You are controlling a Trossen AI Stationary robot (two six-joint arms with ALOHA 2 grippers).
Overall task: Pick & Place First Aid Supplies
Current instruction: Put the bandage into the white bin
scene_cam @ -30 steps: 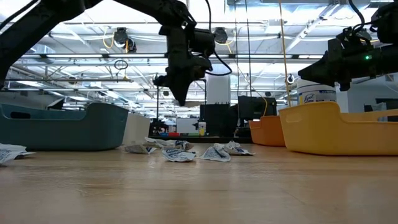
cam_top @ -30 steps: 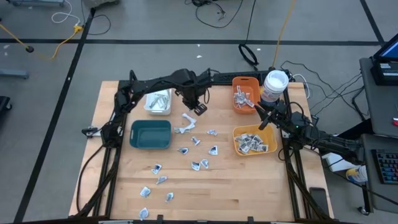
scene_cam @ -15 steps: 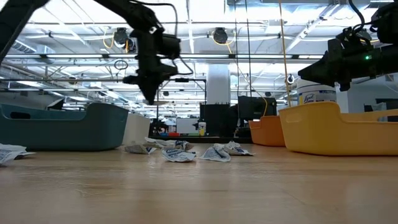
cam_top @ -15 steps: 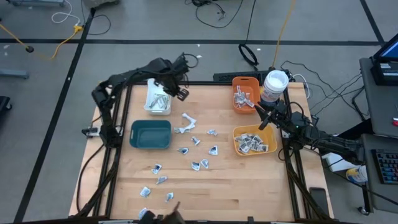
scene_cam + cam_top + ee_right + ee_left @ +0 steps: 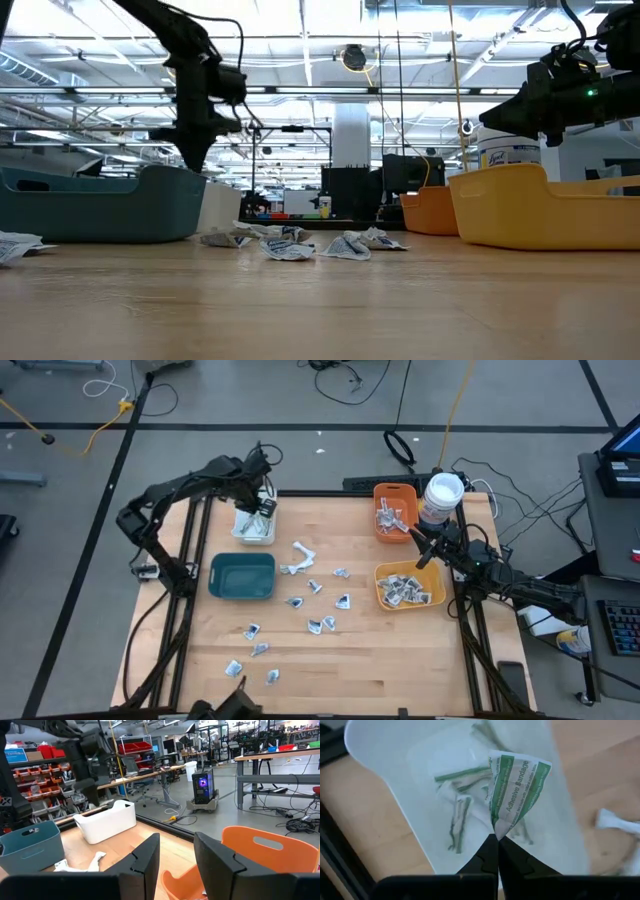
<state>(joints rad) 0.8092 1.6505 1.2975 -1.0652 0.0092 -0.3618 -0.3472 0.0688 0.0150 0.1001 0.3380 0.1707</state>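
Up at the upper left, the left gripper [image 5: 262, 503] hangs over the white bin [image 5: 254, 526], clamped on an adhesive bandage packet [image 5: 516, 790]. Right of centre, the right gripper [image 5: 420, 541] waits, fingers apart, near the orange bin [image 5: 393, 512].

A white packet [image 5: 516, 790] with green stripes, pinched at its lower corner by the left gripper [image 5: 497, 851] above a white bin [image 5: 395, 765], reads "Adhesive Bandage" in green letters; no other text is legible.
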